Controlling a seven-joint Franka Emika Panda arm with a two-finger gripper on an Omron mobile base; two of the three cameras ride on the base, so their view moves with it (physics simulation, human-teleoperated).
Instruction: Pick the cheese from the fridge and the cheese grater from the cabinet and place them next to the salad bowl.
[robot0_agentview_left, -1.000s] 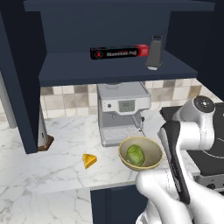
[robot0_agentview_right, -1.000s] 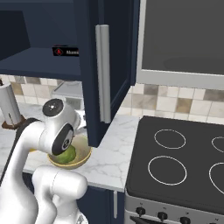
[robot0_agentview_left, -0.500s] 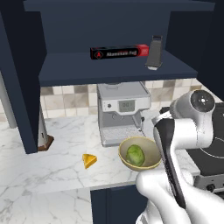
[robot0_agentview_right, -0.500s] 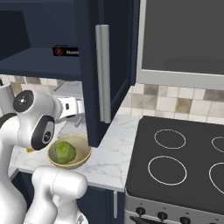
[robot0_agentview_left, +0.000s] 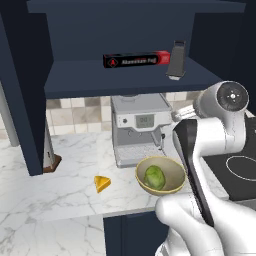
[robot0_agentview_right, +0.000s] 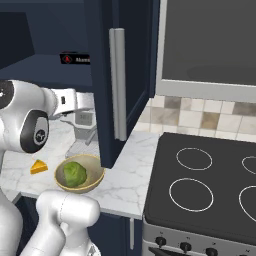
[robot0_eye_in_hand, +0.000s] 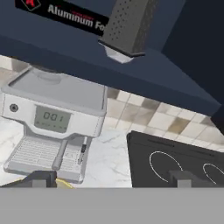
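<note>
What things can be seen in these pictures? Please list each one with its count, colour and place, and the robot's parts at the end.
cheese grater: one, dark grey, upright on the cabinet shelf, right end
foil box: one, black and red, lying on the same shelf, left of the cheese grater
cabinet: one, dark navy, open, above the counter
coffee machine: one, light grey, on the counter under the cabinet
salad bowl: one, tan-yellow with a green ball inside, in front of the coffee machine
cheese: one, yellow-orange wedge, on the counter left of the salad bowl
stove: one, black top with white rings, right of the counter
counter: one, white marble
claw: one, dark tips, open, below the shelf
</note>
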